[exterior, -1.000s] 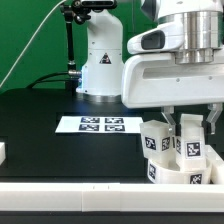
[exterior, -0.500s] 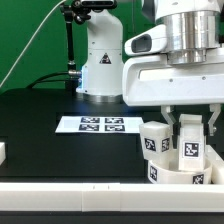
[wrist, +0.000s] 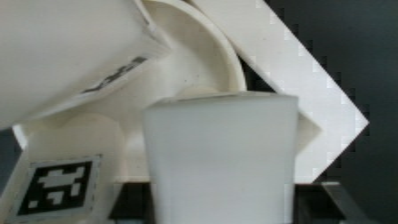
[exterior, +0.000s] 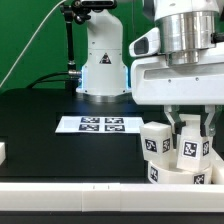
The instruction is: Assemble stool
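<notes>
Black tabletop (exterior: 40, 120) under a green backdrop, with the arm's white base standing at the rear and a long white border rail (exterior: 70, 200) running along the near edge. The marker board (exterior: 97, 124) lies flat mid-table, carrying four tags that I can count. The stool's work sits at the exterior view's right, close to the near rail: the round seat (exterior: 180, 174) rests on the table with three legs standing up out of it — two legs (exterior: 155, 139) free, the other leg (exterior: 191, 146) directly under the wrist. The gripper (exterior: 190, 124) is down over that third leg, its two fingers straddling the leg's top; the wrist view shows a blocky white leg (wrist: 217, 150) filling the frame between the fingers, one tag visible beside it, but neither picture shows plainly whether the pads press the leg or stand off it — I cannot tell the grip. A small white piece (exterior: 2, 152) lies at the exterior view's left edge, cut off, identity uncertain. Judgement: three legs are seated or nearly so, the held one perhaps still to be turned home; any further legs remain to be fetched. Count: one seat, three legs in view, one gripper.
</notes>
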You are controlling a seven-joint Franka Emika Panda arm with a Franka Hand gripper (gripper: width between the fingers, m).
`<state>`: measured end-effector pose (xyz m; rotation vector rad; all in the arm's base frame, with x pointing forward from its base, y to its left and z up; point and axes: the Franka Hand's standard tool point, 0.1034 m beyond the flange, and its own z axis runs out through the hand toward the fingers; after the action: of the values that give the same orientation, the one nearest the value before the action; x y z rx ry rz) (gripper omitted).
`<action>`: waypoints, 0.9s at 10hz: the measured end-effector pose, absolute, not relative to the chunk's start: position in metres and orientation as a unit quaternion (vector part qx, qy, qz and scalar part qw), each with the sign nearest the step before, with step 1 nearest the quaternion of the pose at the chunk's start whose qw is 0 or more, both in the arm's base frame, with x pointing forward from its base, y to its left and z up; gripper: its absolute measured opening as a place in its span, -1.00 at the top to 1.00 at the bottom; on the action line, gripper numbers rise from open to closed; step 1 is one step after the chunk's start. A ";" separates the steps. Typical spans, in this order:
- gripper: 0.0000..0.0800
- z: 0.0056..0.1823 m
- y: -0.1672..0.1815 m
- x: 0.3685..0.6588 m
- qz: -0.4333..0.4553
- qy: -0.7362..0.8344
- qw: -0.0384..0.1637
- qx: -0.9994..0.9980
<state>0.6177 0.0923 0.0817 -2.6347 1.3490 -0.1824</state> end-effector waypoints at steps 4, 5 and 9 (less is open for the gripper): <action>0.15 0.082 0.092 0.619 -0.042 0.594 0.113 -0.796; 0.15 0.082 0.090 0.619 -0.040 0.632 0.123 -0.764; 0.15 0.081 0.084 0.617 -0.001 0.797 0.161 -0.582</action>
<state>0.6168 0.0845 0.0806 -1.6617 2.2767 -0.0040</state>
